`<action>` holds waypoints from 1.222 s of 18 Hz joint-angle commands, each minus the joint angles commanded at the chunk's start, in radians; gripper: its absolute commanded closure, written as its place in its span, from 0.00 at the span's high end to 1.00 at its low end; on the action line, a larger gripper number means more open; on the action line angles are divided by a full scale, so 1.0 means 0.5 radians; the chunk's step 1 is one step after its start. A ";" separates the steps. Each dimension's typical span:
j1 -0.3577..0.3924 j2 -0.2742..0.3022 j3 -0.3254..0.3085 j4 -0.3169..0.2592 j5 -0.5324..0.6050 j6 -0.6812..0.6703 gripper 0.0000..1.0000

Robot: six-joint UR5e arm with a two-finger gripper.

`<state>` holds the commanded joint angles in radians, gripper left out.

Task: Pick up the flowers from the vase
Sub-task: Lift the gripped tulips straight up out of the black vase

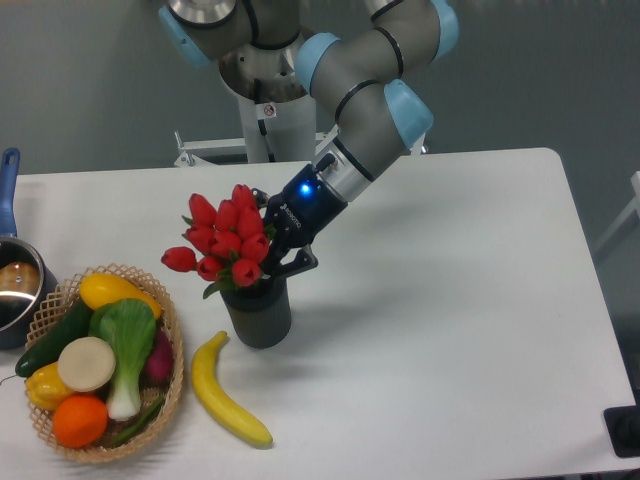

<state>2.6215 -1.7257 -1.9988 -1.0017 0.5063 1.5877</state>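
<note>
Nearest the camera, a yellow banana (229,392) was seen lying on the white table (450,330), its upper tip pointing toward the base of the vase. To its left, at the table's front left corner, a woven basket (172,372) was filled with produce: an orange (79,420), a yellow pepper (44,385), a pale round slice (86,363), a leafy green vegetable (128,338), a dark green cucumber (55,336) and a yellow lemon-like fruit (108,290).

Just behind the banana, the vase (258,313), dark grey and ribbed, was found standing upright on the table. The flowers (228,240), a bunch of red tulip buds with small green leaves, were seen directly above its mouth, leaning to the left, with the lowest leaves at the rim; whether the stems were still inside the mouth could not be told. The gripper (272,245) was set against the right side of the bunch, just above the vase's rim, and its dark fingers appeared closed around the flowers, a blue light glowing on the wrist behind them.

At the far left edge, a pot (16,285) with a blue handle was partly cut off by the frame. Farther back, the arm (370,95), grey with light blue joint caps, was seen rising to its base behind the table
</note>
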 joint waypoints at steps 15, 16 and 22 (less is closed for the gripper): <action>0.031 0.086 0.138 -0.003 -0.147 -0.350 0.42; 0.034 0.098 0.138 -0.003 -0.151 -0.356 0.42; 0.055 0.193 0.169 -0.006 -0.151 -0.534 0.42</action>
<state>2.6491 -1.6291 -1.9144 -1.0048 0.4310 1.3209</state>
